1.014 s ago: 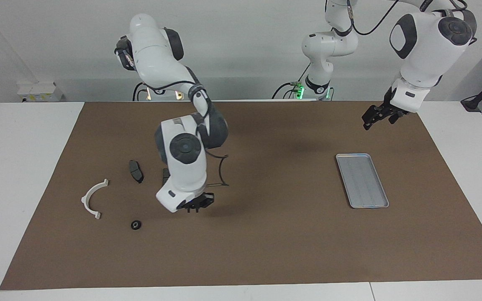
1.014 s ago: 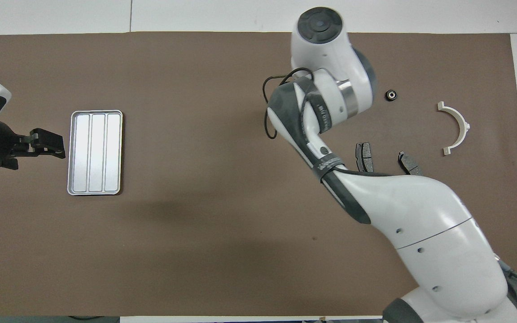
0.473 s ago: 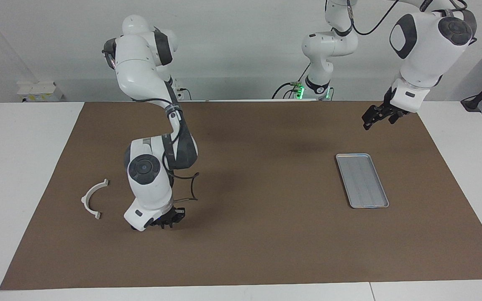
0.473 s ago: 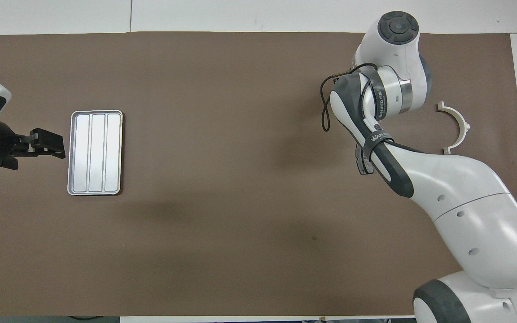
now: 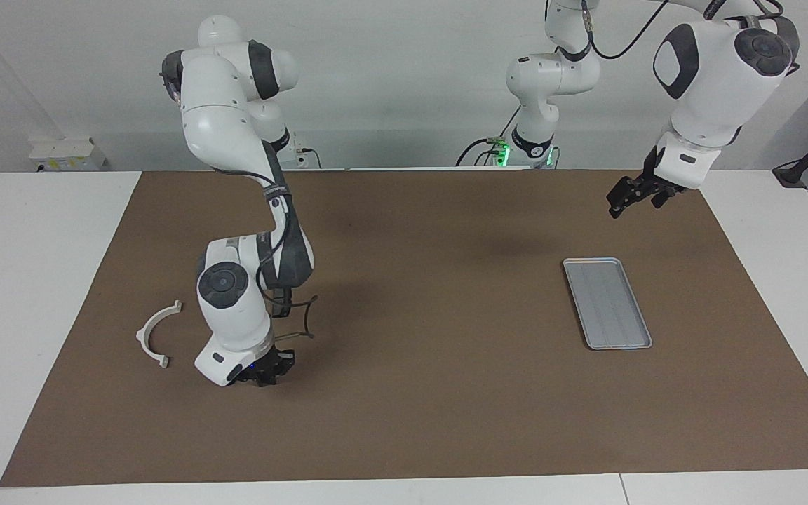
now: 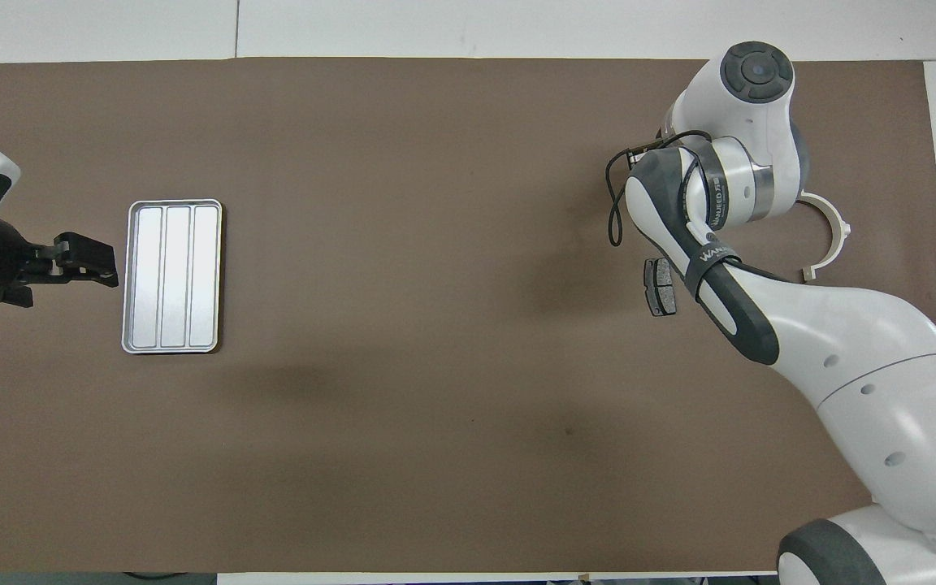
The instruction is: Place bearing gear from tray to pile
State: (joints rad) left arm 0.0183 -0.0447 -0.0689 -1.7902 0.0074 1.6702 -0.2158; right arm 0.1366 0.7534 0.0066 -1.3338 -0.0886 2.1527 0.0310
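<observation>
White table point(image 5: 25, 280), brown mat point(image 5: 446, 393), pale wall. Clock positions as the facing view shows the mat.

- Eight o'clock: white half-ring plastic bracket point(image 5: 155, 333) of the pile. One dark grey brake pad point(image 6: 660, 286) lies near it, seen in both views.
- Seven o'clock: right gripper point(image 5: 264, 370), low over the mat beside the bracket, fingertips clenched; whether on anything cannot be told.
- Bearing gear: shows in neither view, probably hidden under the right wrist. Likely small, rigid, dense, smooth-sided; pinch across its outer rim.
- Three o'clock: flat ridged silver-grey metal tray point(image 5: 607, 301), no gear on it.
- Two o'clock: left gripper point(image 5: 632, 196), waiting, released, over the mat.
</observation>
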